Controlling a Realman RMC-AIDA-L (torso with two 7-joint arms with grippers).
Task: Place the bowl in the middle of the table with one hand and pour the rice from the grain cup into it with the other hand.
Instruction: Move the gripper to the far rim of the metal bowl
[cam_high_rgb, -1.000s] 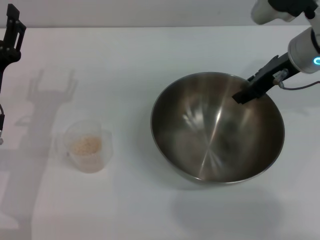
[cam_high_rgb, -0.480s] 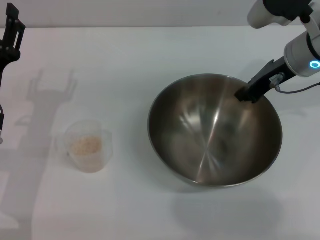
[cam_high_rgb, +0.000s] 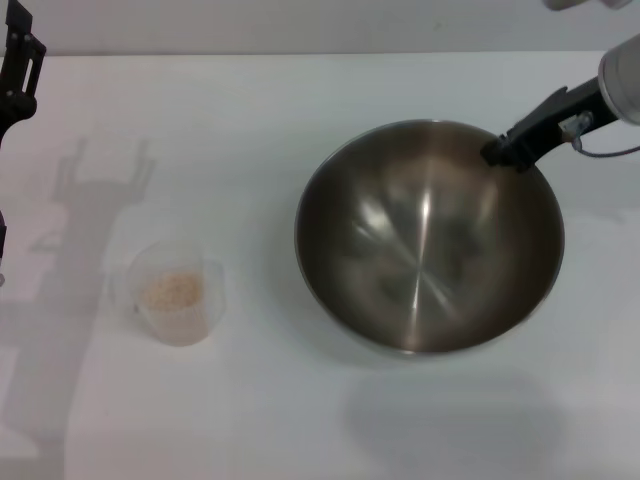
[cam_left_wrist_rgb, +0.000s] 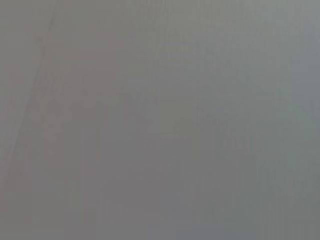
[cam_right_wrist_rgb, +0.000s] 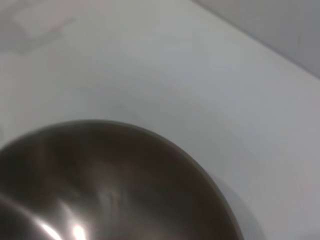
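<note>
Steel, plastic and a matt white tabletop

The bowl (cam_high_rgb: 425, 240) is polished metal, its brushed grey interior streaked with bright glare; the grain cup (cam_high_rgb: 175, 293) is translucent frosted plastic, cloudy rather than clear; the rice (cam_high_rgb: 172, 290) inside looks dry, pale beige and granular; the table (cam_high_rgb: 250, 110) is smooth, plain white and matt; the right gripper (cam_high_rgb: 505, 150) is dull black.

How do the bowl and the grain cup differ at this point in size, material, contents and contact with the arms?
The bowl is far bigger than the grain cup. The bowl is shiny steel; the cup is frosted plastic. The bowl is empty; the cup holds rice. The right tool is at the bowl's far rim; nothing touches the cup, and the left tool is off at the table edge. Both stand upright.
</note>
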